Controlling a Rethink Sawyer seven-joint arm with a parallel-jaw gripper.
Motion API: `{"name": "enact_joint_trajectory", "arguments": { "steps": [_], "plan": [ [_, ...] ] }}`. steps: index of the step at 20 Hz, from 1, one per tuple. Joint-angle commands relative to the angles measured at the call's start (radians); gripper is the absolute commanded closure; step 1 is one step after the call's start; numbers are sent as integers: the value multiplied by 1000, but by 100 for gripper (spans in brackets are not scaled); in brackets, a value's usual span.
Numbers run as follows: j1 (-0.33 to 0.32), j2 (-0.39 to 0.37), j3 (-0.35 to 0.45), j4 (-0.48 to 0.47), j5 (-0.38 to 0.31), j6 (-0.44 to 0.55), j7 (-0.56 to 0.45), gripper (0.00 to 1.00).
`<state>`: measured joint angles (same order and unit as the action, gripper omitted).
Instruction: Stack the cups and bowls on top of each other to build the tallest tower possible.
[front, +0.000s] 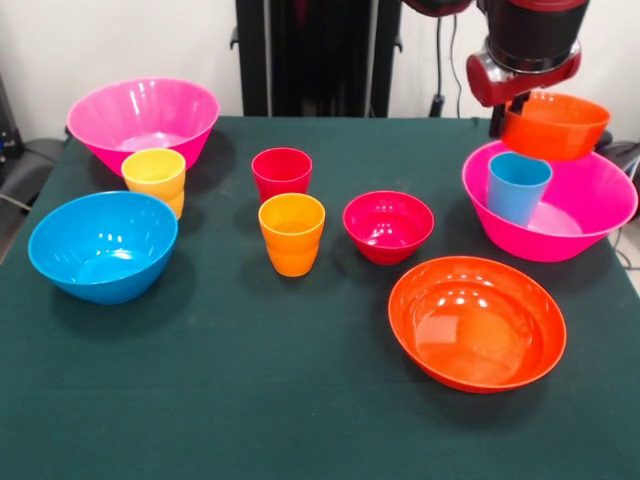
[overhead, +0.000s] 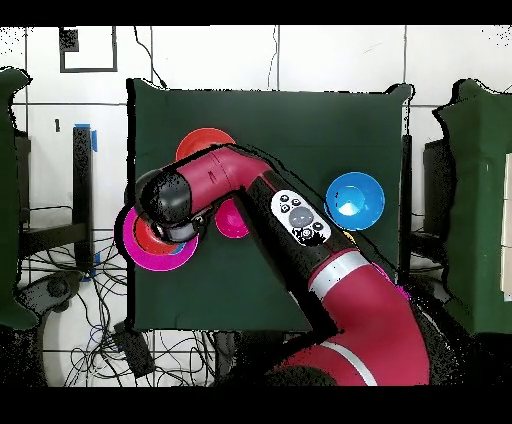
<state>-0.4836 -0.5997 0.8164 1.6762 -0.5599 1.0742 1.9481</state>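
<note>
Hanging clenched on the rim of the small orange bowl (front: 555, 124), the end effector (front: 518, 105) holds it just above the pink bowl (front: 590, 225), whose upright blue cup (front: 518, 187) sits toward seven o'clock below it.

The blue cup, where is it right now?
In the front view, the blue cup stands upright inside the right-hand pink bowl, just below the small orange bowl.
</note>
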Motion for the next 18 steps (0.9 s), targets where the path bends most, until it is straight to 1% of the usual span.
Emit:
{"name": "enact_joint_trajectory", "arguments": {
  "steps": [1, 5, 7, 12, 18],
  "plan": [
    [14, 36, 1, -113, -66, 109, -317, 100],
    [5, 27, 0, -96, -76, 118, -332, 100],
    [-10, 19, 6, -74, -80, 116, -351, 100],
    [-35, 7, 12, -56, -87, 123, -383, 100],
    [-25, 21, 4, -63, -100, 111, -375, 100]
  ]
}}
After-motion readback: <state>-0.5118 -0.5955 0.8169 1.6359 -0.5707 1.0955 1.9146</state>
